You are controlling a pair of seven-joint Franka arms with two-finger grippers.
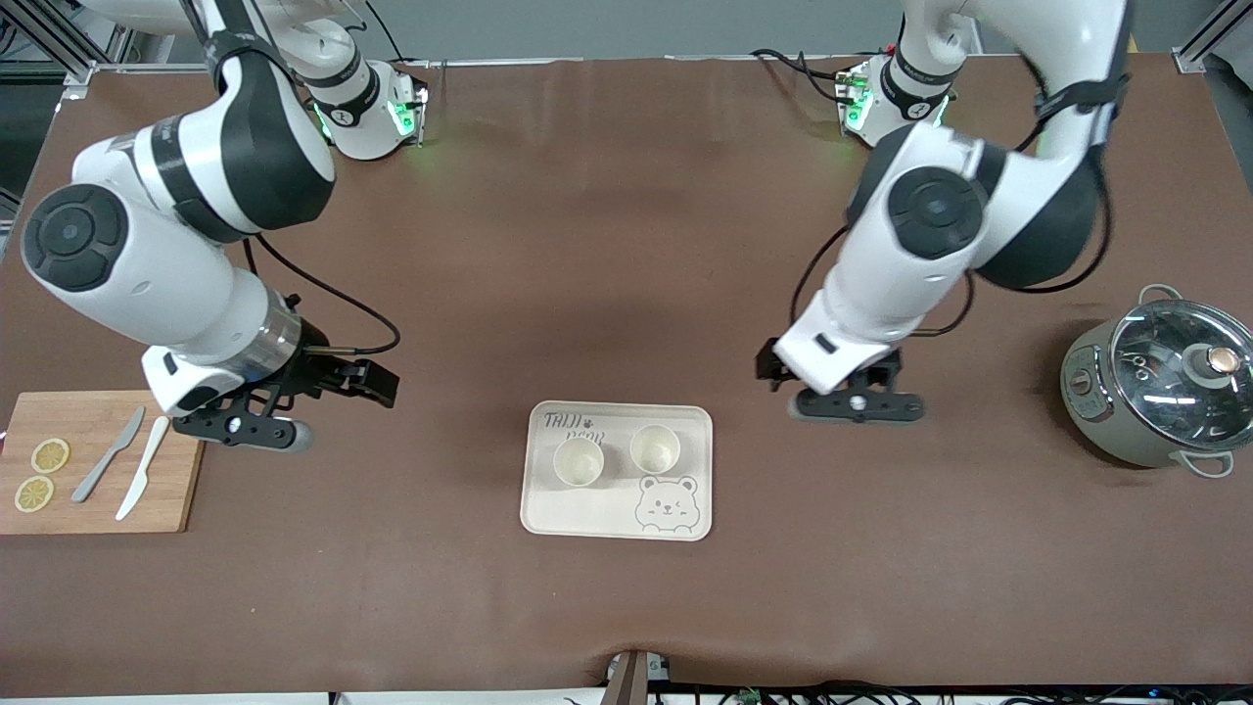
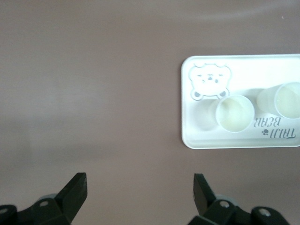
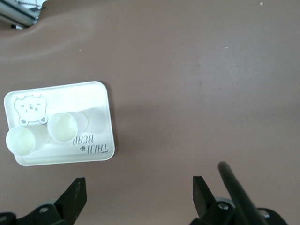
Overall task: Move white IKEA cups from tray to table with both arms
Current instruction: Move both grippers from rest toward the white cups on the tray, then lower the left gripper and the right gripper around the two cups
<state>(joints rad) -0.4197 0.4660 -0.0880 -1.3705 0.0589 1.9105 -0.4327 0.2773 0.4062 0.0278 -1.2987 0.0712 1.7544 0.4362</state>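
Two white IKEA cups point(image 1: 579, 462) point(image 1: 655, 449) stand upright side by side on the cream bear-printed tray point(image 1: 587, 514) in the middle of the table. My left gripper point(image 1: 859, 404) is open and empty over bare table beside the tray, toward the left arm's end. My right gripper point(image 1: 250, 431) is open and empty over the table by the cutting board's edge. The left wrist view shows my left gripper point(image 2: 139, 190), the tray point(image 2: 243, 65) and both cups point(image 2: 234, 114) point(image 2: 287, 100). The right wrist view shows my right gripper point(image 3: 138, 194), the tray point(image 3: 75, 96) and the cups point(image 3: 62, 127) point(image 3: 19, 141).
A wooden cutting board point(image 1: 98, 509) with two lemon slices point(image 1: 49, 455) and two knives point(image 1: 145, 466) lies at the right arm's end. A grey pot with a glass lid point(image 1: 1160, 392) stands at the left arm's end. A black cable point(image 3: 236, 192) hangs by my right gripper.
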